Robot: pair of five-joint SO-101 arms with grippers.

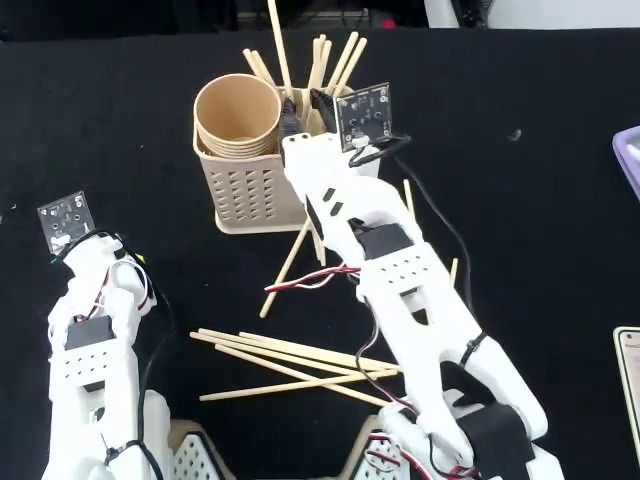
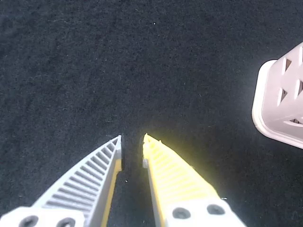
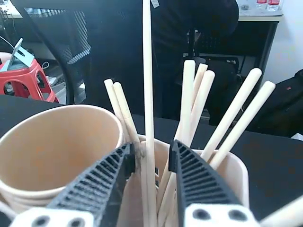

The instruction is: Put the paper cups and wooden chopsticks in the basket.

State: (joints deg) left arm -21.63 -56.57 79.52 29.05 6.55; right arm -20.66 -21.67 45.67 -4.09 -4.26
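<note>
Loose wooden chopsticks lie fanned at lower centre of the table. Judged light, stiff, smooth and apt to roll, so pinch mid-shaft. The basket at upper centre holds stacked paper cups. Right gripper is above it, jaws part-open around an upright chopstick, not clamping. Left gripper is slightly parted and empty. The right arm hides some stick ends.
</note>
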